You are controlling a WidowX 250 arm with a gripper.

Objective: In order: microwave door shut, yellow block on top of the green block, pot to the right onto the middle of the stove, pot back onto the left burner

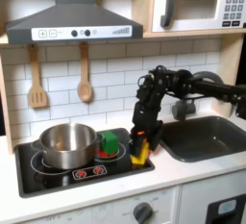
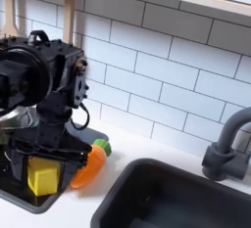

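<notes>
My gripper (image 2: 43,168) is open around the yellow block (image 2: 41,178) at the stove's (image 1: 58,176) right edge, beside the green block (image 1: 110,142) and pot (image 1: 67,143).

From my station, the pot (image 1: 67,143) reads as polished steel with mirror reflections. The stove (image 1: 34,178) is glossy black. At 10 o'clock from the pot, a spatula and a spoon (image 1: 85,82) look like matt wood. The yellow block (image 2: 41,177) appears smooth plastic. The sink (image 1: 207,136) is matt dark grey.
</notes>
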